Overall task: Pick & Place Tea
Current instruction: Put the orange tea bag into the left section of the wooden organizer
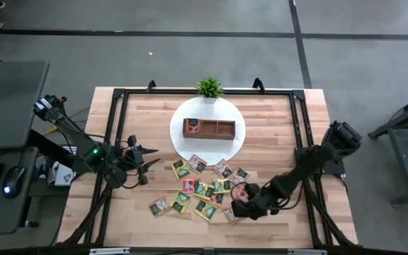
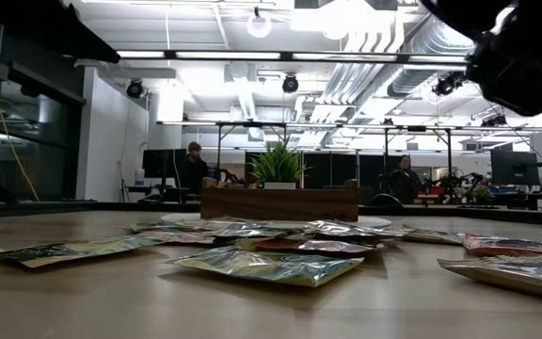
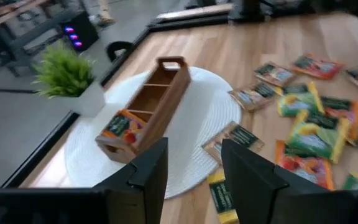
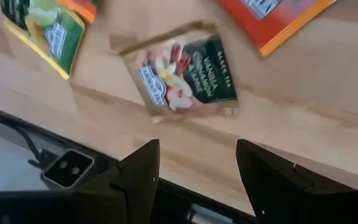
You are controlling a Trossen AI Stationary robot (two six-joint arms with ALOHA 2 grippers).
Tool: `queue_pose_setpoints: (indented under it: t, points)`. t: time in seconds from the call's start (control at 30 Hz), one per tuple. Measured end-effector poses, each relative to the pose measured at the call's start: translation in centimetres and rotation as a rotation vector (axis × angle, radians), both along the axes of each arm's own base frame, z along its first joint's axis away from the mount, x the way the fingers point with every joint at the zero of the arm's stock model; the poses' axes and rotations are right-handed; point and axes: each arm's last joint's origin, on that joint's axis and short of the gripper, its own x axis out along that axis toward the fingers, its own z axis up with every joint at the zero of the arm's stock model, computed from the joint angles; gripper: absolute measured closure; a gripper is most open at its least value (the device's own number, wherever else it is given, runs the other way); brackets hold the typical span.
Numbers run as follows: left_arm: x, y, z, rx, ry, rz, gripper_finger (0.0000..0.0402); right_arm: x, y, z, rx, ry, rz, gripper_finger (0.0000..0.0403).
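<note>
High view, tea: sachets (image 1: 202, 190) lie scattered on the table (image 1: 275, 120), near of the white mat (image 1: 238, 134); one more sits in the left compartment of the wooden tray (image 1: 208, 128) on that mat.
High view, plant: small potted plant (image 1: 209, 88) at the far edge, just behind the mat.
High view, my left jaws (image 1: 147, 161): over the left side of the table, apart from the sachets, holding nothing.
High view, my right jaws (image 1: 238, 205): low over the right end of the scatter.
Low view: sachets spread flat across the table, tray and plant behind them.
Left wrist view: my fingers (image 3: 148, 168) partly parted, empty, facing tray and mat.
Right wrist view: my fingers (image 4: 143, 168) wide apart, empty, a brown-edged sachet (image 4: 185, 76) lying on the wood ahead of them.
</note>
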Motion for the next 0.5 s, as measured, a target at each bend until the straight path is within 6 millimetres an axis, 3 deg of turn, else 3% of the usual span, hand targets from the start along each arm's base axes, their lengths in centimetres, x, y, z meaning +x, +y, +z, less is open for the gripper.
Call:
queue_pose_setpoints:
  t: [0.23, 0.5]
  points:
    - [-0.2, 0.1, 0.3, 0.011, 0.013, -0.041, 0.0254, -0.3, -2.4, 1.2, -0.169, 0.209, -0.051, 0.0194]
    - [-0.2, 0.1, 0.2, 0.019, 0.028, -0.062, 0.0254, -0.9, -4.5, -0.4, -0.294, 0.255, -0.071, 0.0194]
